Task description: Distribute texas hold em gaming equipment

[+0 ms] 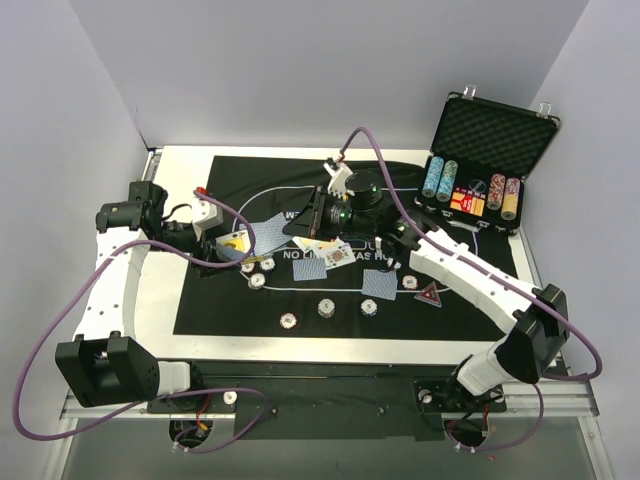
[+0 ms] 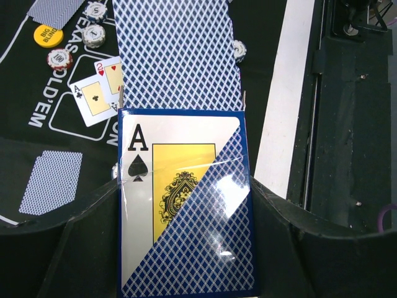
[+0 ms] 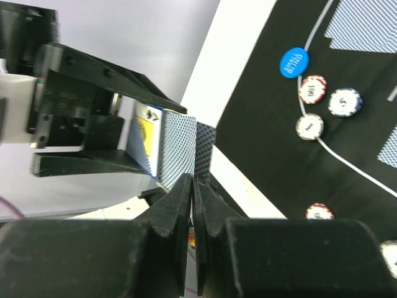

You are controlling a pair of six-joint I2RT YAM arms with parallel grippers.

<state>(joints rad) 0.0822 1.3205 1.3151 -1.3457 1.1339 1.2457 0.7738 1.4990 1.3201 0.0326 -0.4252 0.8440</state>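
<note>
Left jaws clamp the card deck [image 2: 186, 205] above the left part of the black mat [image 2: 25, 155]; right jaws pinch 1 blue-backed card [image 2: 180, 56] sticking out beyond it. 2 face-up cards [image 2: 93, 99] and poker chips [image 2: 94, 35] lie on the mat

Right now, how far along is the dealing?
Done: face-down cards, two face-up cards, chips and the red triangle marker lie on the mat. In hand: left gripper holds the deck; right gripper is shut on one card sticking out of it. Left: placing that card, probably more.
</note>
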